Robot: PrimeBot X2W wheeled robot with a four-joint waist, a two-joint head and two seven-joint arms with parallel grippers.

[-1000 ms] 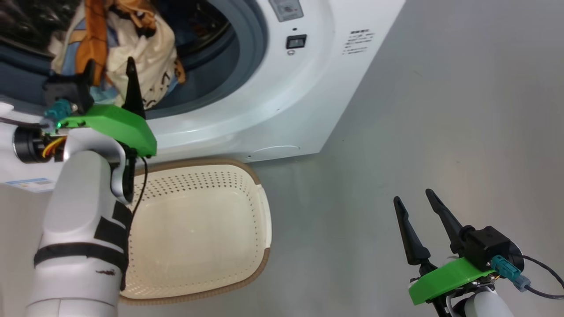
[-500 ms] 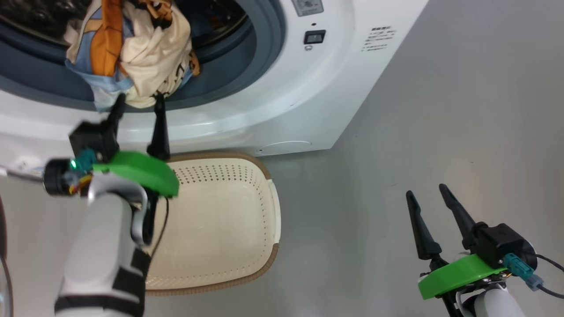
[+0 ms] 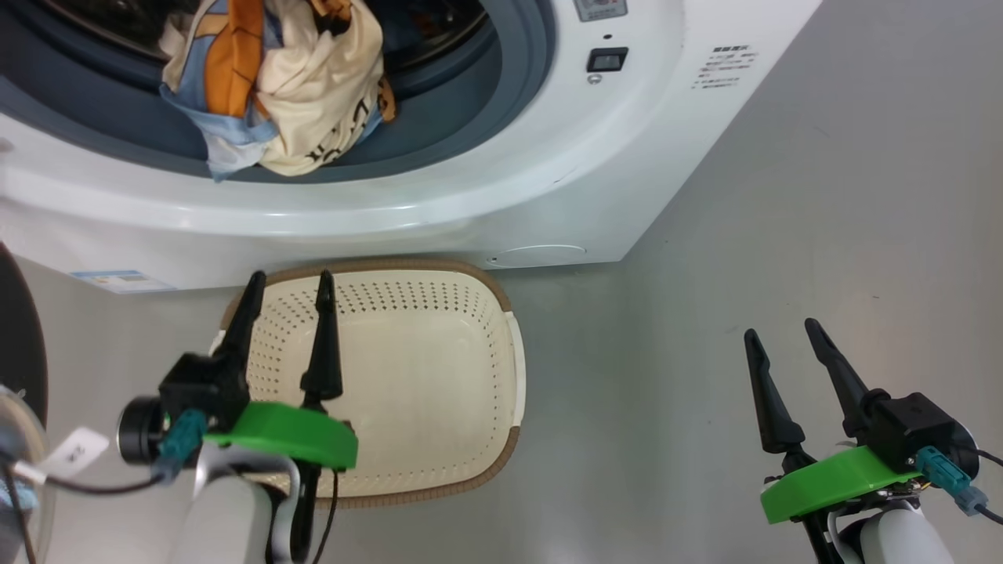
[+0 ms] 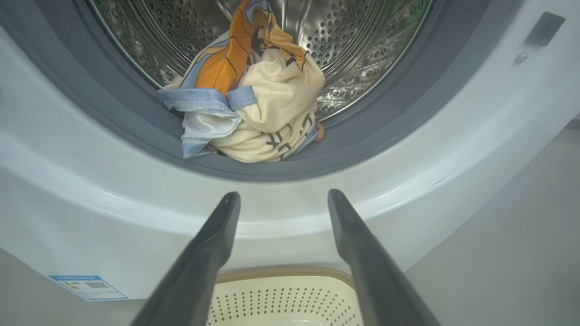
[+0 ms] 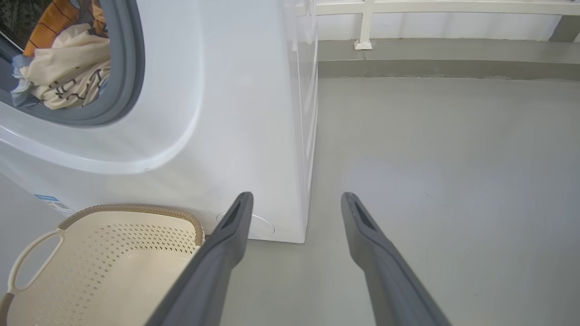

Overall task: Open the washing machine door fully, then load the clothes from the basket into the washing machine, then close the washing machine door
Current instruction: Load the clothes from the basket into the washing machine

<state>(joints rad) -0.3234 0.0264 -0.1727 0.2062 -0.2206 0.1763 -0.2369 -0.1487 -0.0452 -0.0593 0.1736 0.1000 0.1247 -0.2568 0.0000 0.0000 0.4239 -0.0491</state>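
Observation:
The clothes (image 3: 274, 102), a light-blue, orange and cream bundle, lie in the round opening of the washing machine (image 3: 501, 196), partly on its grey rubber ring; the left wrist view shows the same clothes (image 4: 253, 113) against the steel drum. Below the machine, the basket (image 3: 423, 376) stands on the floor with nothing in it. My left gripper (image 3: 290, 278) hangs open and empty over the basket's far rim. My right gripper (image 3: 782, 329) is open and empty above bare floor at the lower right. The washing machine door (image 3: 19, 337) shows as a dark curved edge at the far left.
Grey floor (image 3: 783, 196) stretches to the right of the machine. A blue label (image 4: 86, 286) is stuck low on the washer's front. In the right wrist view a white rail (image 5: 408, 9) and a low kerb run along the far side.
My left gripper has drawn back, open and empty, from the washer's opening down to the basket. The clothes stay in the opening. The head camera has shifted too.

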